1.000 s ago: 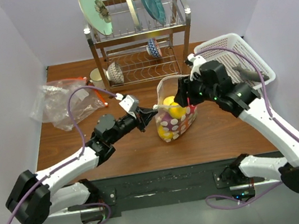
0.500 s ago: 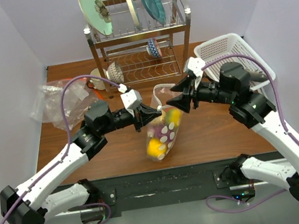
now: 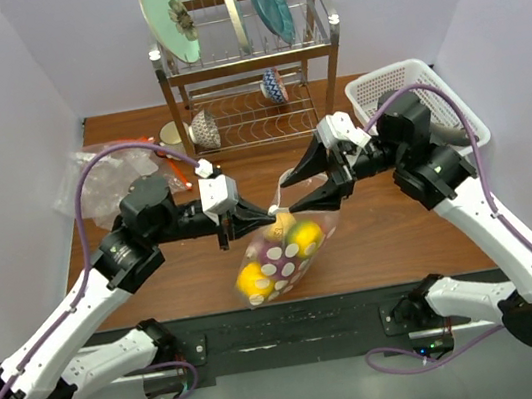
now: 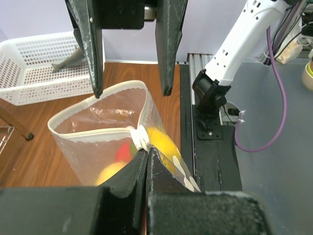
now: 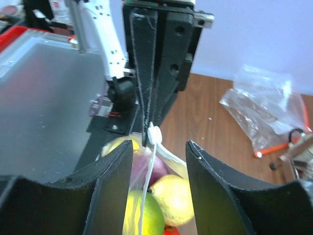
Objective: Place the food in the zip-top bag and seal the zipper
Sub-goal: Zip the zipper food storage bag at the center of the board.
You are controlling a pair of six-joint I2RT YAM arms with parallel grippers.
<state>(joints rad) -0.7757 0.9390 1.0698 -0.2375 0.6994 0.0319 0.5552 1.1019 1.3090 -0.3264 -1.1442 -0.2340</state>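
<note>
Above the wooden desk's point(image 3: 402, 228) near edge, a clear white-dotted zip-top bag point(image 3: 274, 262) holds glossy round yellow, green and purple toy fruits point(image 3: 254, 279). The left gripper point(image 3: 270, 217) clenches its zipper point(image 4: 93, 133); the right gripper point(image 3: 289, 199) is spread, grasping nothing.

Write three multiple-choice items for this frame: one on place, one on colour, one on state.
1. Where does the white plastic mesh basket sit? A far right of the table; B front left; C front middle.
2. What colour are the dots on the clear plastic zip-top bag? A black; B white; C red.
3. How is the left gripper? A open; B shut on the bag; C out of view.
Key: 1 A, it sits at the far right; 2 B, white dots cover it; 3 B, it pinches the bag's mouth.
</note>
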